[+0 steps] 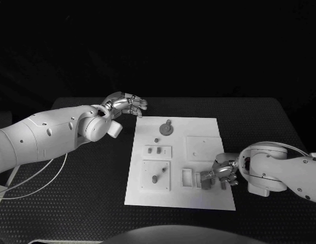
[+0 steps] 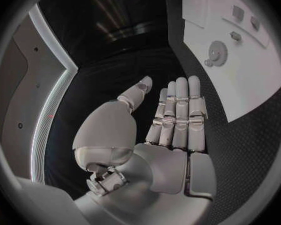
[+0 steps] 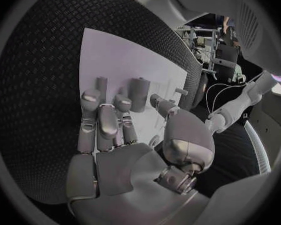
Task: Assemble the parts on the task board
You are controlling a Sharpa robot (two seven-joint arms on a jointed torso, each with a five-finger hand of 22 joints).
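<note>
Parts lie small and grey on the white task board.

Left hand hovers flat, fingers straight; right hand reaches down, fingers spread.

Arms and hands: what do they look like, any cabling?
Both arms have smooth white rounded shells. The left hand and right hand are silver metal with segmented fingers and darker joints. Thin pale cables hang below the left arm. No markings are legible.
</note>
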